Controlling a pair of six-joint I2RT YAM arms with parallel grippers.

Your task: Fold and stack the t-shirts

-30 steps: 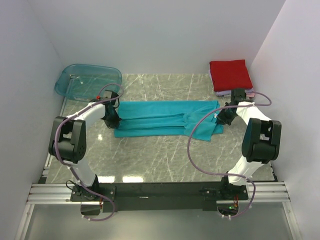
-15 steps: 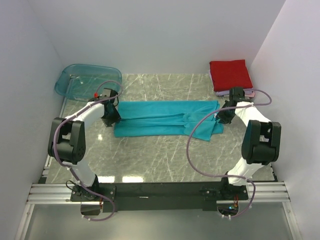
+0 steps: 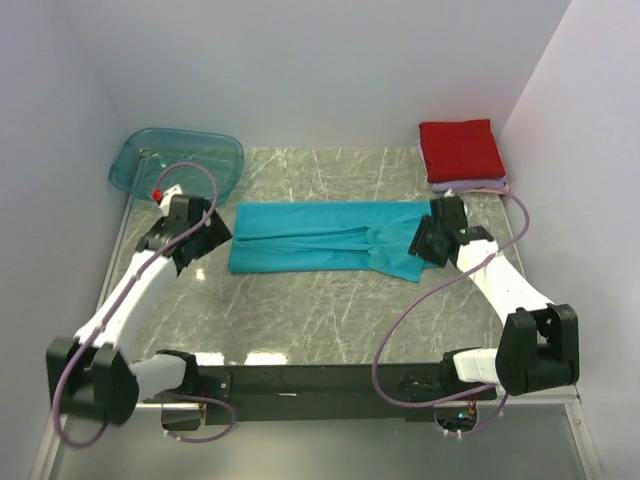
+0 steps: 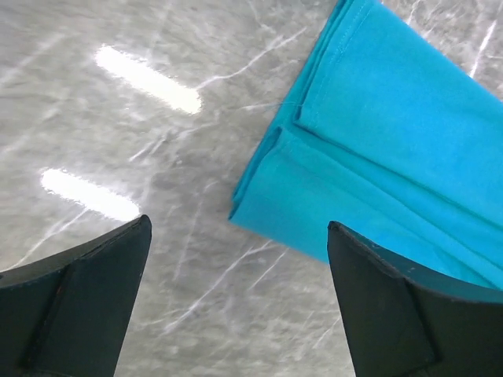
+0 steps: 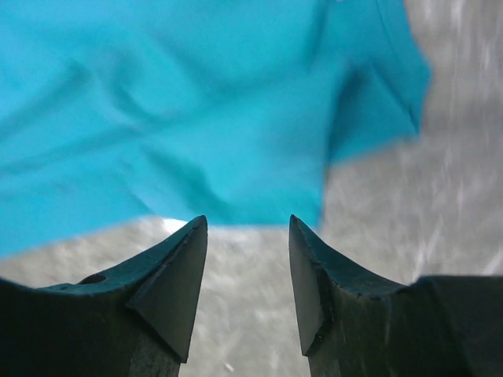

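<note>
Teal t-shirt (image 3: 320,235) lies folded, long axis left-right; left gripper (image 3: 210,235) just off its left end, right gripper (image 3: 424,241) at its right end; both spread, holding nothing.

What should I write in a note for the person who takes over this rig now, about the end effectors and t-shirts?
Left end effector: open, empty, above the table at the teal t-shirt's left end.
Right end effector: open, empty, above that shirt's right end.
Teal t-shirt: flat mid-table, folded lengthwise into a long strip.
Done: red t-shirt folded, stacked on the lilac t-shirt, far right corner.
Left: fold the teal strip into a square, put it on the stack.
</note>
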